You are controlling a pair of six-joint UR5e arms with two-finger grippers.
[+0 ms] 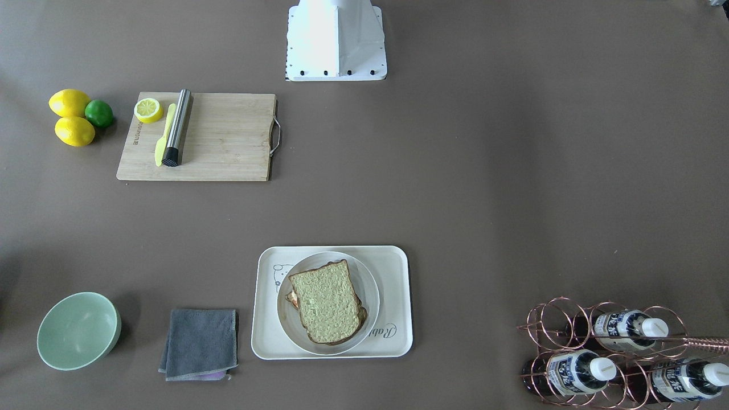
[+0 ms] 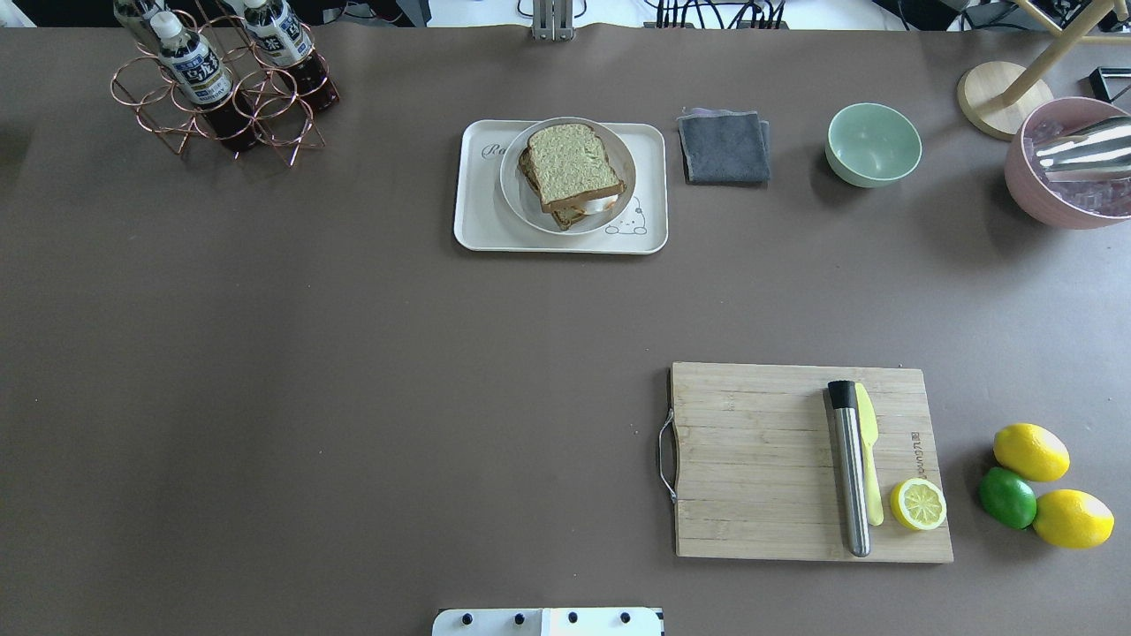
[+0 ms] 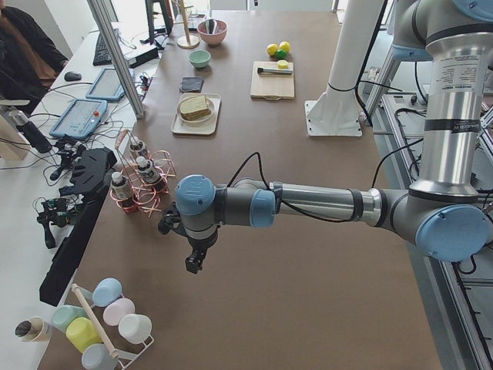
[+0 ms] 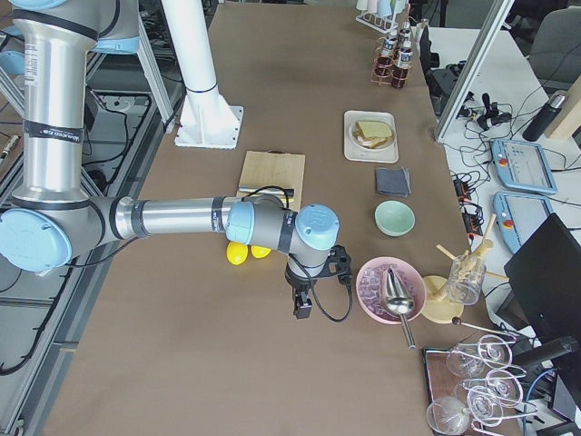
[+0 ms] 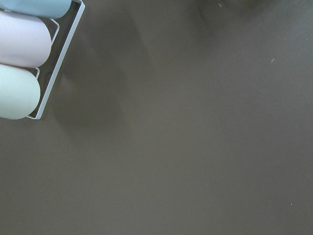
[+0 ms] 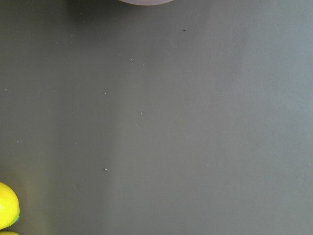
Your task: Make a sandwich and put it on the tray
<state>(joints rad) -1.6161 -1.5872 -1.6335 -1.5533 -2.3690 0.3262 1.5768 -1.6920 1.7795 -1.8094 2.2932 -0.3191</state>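
You see the left gripper (image 3: 195, 262) and right gripper (image 4: 302, 307) only from the side cameras, so I cannot tell how their jaws stand. The tray (image 1: 393, 341) carries a round white plate (image 1: 367, 285) (hiding part of its lettering (image 1: 384, 331)). On the plate lies the sandwich (image 1: 326, 302), with the egg (image 2: 603, 205) barely peeking out.

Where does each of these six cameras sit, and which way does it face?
Front-facing: across the table, looking steeply down toward the robot's base; no arms.
Overhead: behind the robot, looking forward and down; only the base's edge.
Exterior left: table's left end, looking along it; left gripper near.
Exterior right: opposite end; right gripper near.
Left wrist: down on table and cups; no fingers.
Right wrist: down on table, lemon at corner; no fingers.
Shared: front-facing and overhead both show the sandwich on a plate on the tray.
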